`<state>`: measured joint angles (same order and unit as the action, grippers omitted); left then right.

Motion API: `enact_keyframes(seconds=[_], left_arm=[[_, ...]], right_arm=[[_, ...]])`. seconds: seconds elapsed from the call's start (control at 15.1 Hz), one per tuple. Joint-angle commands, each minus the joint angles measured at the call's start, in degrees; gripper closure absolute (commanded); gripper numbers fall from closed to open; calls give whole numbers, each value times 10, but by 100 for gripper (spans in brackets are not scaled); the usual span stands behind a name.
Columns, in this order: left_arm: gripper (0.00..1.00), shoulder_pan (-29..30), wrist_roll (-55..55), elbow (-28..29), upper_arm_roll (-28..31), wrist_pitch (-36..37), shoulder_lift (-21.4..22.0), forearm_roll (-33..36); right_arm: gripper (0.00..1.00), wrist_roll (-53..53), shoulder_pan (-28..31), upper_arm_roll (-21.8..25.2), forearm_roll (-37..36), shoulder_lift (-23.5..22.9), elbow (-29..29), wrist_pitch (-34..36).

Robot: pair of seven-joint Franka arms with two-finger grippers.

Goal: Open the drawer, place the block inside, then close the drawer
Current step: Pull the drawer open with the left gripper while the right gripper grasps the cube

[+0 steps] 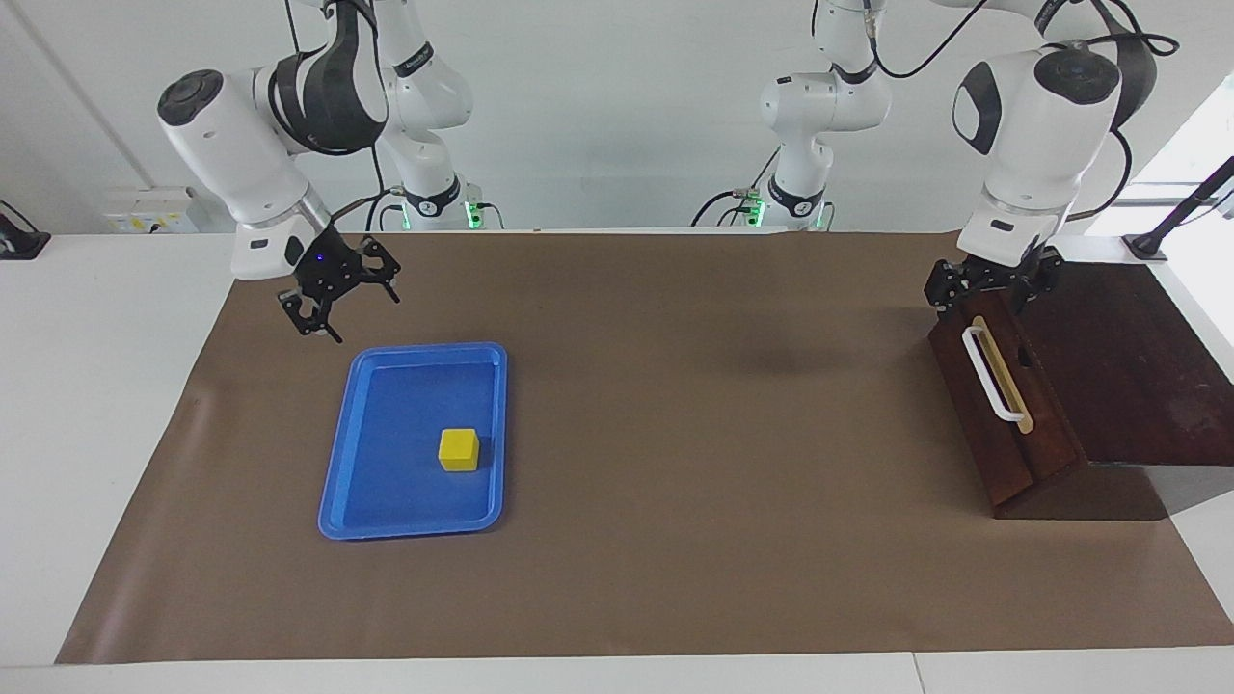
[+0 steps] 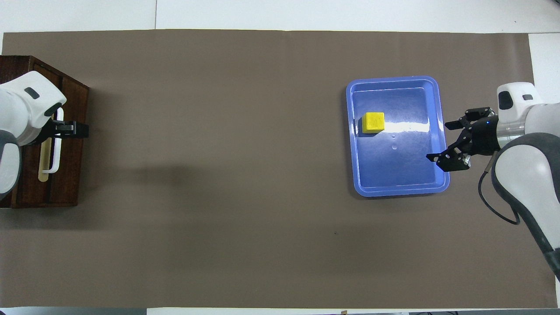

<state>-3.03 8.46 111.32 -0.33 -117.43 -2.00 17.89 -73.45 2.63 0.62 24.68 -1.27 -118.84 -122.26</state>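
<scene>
The drawer [image 1: 1003,405] sits in its dark wooden box at the left arm's end of the table, with its white handle [image 1: 993,371] facing the mat and none of its pale inside showing. It also shows in the overhead view [image 2: 65,175]. My left gripper [image 1: 985,306] is open and hangs at the drawer front's top edge, by the handle; it also shows in the overhead view [image 2: 65,129]. The yellow block [image 1: 459,449] lies in the blue tray [image 1: 333,482]. My right gripper [image 1: 364,318] is open, empty and raised beside the tray.
The tray [image 2: 398,192] lies on the brown mat [image 1: 675,434] toward the right arm's end, with the block [image 2: 375,122] in the half farther from the robots. The right gripper [image 2: 437,141] hangs over the tray's edge. Bare mat lies between tray and drawer.
</scene>
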Motion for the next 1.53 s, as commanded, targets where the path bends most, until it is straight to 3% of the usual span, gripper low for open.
enact_keyframes(seconds=[0.0,0.13,0.33,0.66,0.86,1.2,1.46], left_arm=[[0,2,30,18,2,-46,-22,35],[0,7,32,48,2,-86,-26,60],[0,26,31,65,2,-112,-27,79],[0,27,55,90,1,-148,-27,79],[0,15,102,91,-2,-166,-34,79],[0,-63,163,81,-2,-159,-38,70],[0,-114,191,61,-2,-131,-41,8]], right_arm=[[0,-147,4,-4,74,-42,4,-46],[0,-211,-1,-5,121,-67,12,-47],[0,-373,4,-5,232,-156,64,-18],[0,-443,3,-6,281,-206,109,-3],[0,-480,-3,-7,314,-222,113,-3],[0,-542,-5,-8,315,-224,106,-1],[0,-550,-9,-9,316,-222,86,-3]])
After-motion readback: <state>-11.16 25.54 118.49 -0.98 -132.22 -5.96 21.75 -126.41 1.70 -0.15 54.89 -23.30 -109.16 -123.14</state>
